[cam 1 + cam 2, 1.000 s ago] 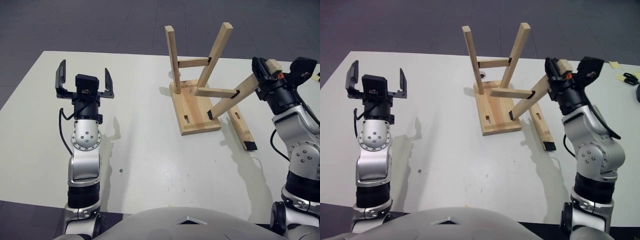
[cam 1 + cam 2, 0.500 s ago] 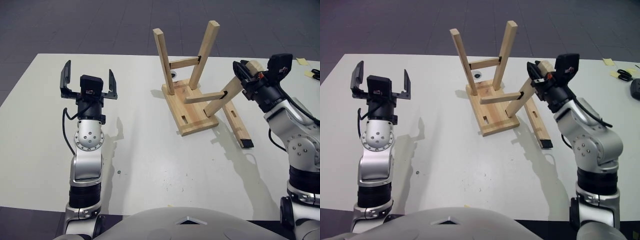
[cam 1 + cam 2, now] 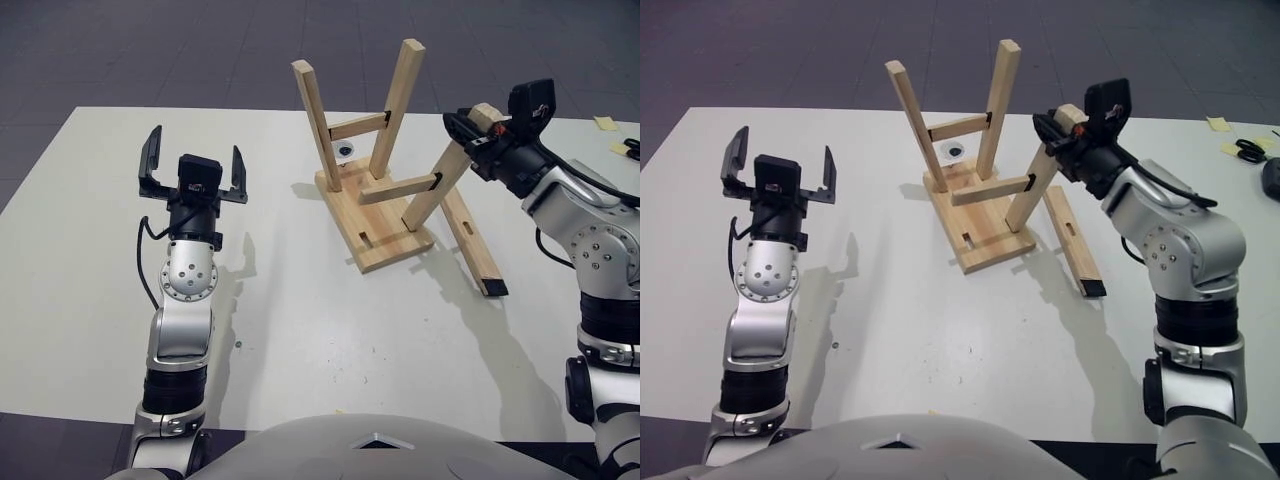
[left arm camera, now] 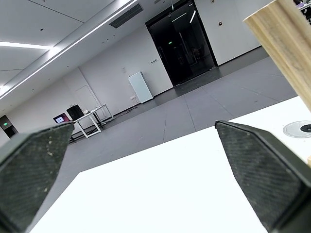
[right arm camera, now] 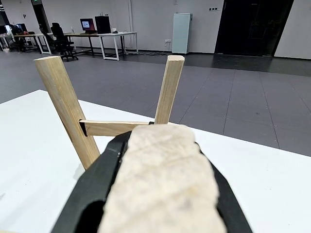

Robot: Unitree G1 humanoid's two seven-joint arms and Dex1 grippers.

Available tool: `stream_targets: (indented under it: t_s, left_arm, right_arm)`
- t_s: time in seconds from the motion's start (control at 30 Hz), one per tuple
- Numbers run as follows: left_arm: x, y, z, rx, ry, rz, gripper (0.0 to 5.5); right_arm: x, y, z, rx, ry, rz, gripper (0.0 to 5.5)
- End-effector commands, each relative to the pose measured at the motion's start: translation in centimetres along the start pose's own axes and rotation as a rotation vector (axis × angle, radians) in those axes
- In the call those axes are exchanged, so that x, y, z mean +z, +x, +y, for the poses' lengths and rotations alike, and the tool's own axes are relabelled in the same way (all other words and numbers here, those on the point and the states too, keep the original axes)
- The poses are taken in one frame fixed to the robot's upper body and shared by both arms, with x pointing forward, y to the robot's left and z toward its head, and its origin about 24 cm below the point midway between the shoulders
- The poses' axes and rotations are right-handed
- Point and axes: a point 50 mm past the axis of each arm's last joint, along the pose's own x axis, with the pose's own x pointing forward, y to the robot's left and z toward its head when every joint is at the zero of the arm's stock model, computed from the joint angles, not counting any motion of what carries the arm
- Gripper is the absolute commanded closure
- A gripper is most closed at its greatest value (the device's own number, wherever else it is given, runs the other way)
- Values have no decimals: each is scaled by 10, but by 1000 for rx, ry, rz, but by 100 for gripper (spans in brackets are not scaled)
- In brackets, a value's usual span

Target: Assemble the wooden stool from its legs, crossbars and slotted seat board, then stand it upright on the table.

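Stool (image 3: 398, 188) lies seat-down, legs (image 3: 318, 125) pointing up; right hand (image 3: 474, 130) clamps the slanted leg (image 3: 437, 185), left hand (image 3: 194, 150) spread open

- Dark grey tiles cover the floor (image 3: 200, 50), which runs off on every side of the white surface (image 3: 300, 330).
- Pale walls (image 4: 112, 63) rise to a white ceiling (image 4: 58, 14) with a long light strip (image 4: 82, 36) and a vent grille (image 4: 125, 15).
- A tall dark glass doorway (image 4: 182, 43) stands at the far end, with a white cabinet (image 4: 138, 87) near it.
- Along the wall stand white desks (image 5: 104, 36) with a lit monitor (image 5: 88, 24) and a black office chair (image 5: 60, 41).
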Motion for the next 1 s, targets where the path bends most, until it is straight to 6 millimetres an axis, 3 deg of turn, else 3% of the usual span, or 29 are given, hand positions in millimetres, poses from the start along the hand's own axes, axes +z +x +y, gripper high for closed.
stream_targets:
  t_s: [0.03, 0.4, 0.43, 0.73, 1.0]
  left_arm:
    - [-5, 0, -2, -22, 25, 26, 10]
    - [-4, 4, -2, -33, 34, 16, 10]
    - [-3, 5, -2, -34, 35, 15, 10]
    - [-5, 4, -1, -35, 28, 19, 10]
    - [-4, 5, -8, -95, 18, 7, 10]
  right_arm:
    - [-106, -16, 11, -43, 178, 472, 441]
    - [-51, 4, 6, -71, 194, 182, 447]
    - [-45, 5, 5, -70, 198, 161, 411]
    - [13, 4, -2, 10, 381, -189, 270]
    - [36, -6, -7, 49, 492, -358, 136]
